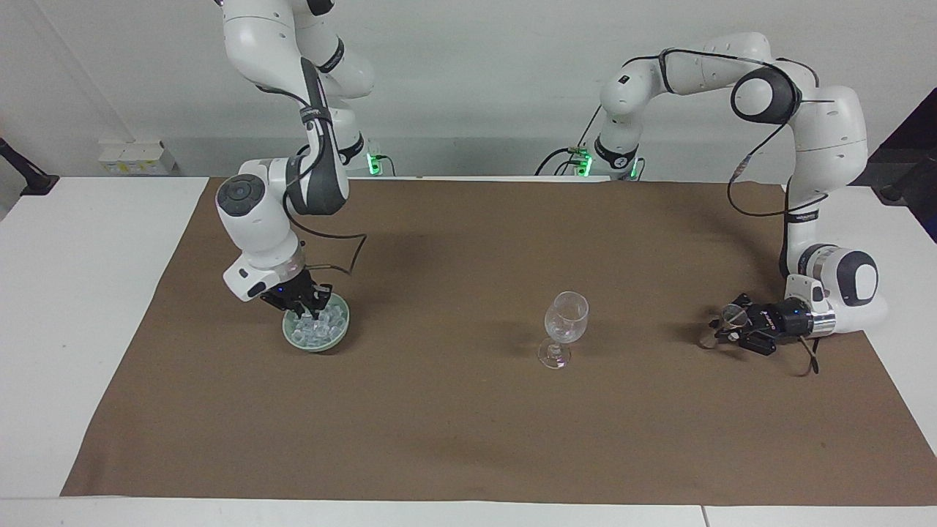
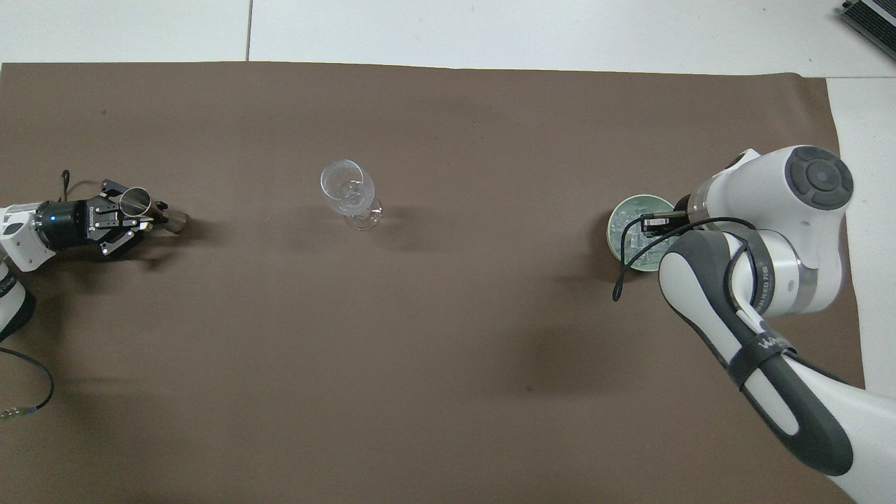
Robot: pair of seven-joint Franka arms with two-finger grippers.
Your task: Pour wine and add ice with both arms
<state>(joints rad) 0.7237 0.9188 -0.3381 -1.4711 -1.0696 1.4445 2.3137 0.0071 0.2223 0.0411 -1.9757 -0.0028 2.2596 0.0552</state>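
Dipping into the ice [image 1: 319,327], the right gripper [image 1: 306,310] has pinched shut; the left gripper [image 1: 725,331] clamps a small metal vessel [image 2: 143,208]; the wine glass [image 1: 564,328] looks empty.

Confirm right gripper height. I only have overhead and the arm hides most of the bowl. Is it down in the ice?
Observer: Yes. In the facing view the right gripper is down inside the pale green bowl, shut, its tips among the ice. I can't tell whether a cube is pinched.
Operator: Glass looks slanted from up here. Tipped?
Observer: No. The stemmed glass stands upright on its foot, apart from both grippers.
Operator: Left side height?
Observer: The left gripper lies sideways, low over the brown mat, shut on a small metal cup. I can't tell whether it touches the mat.
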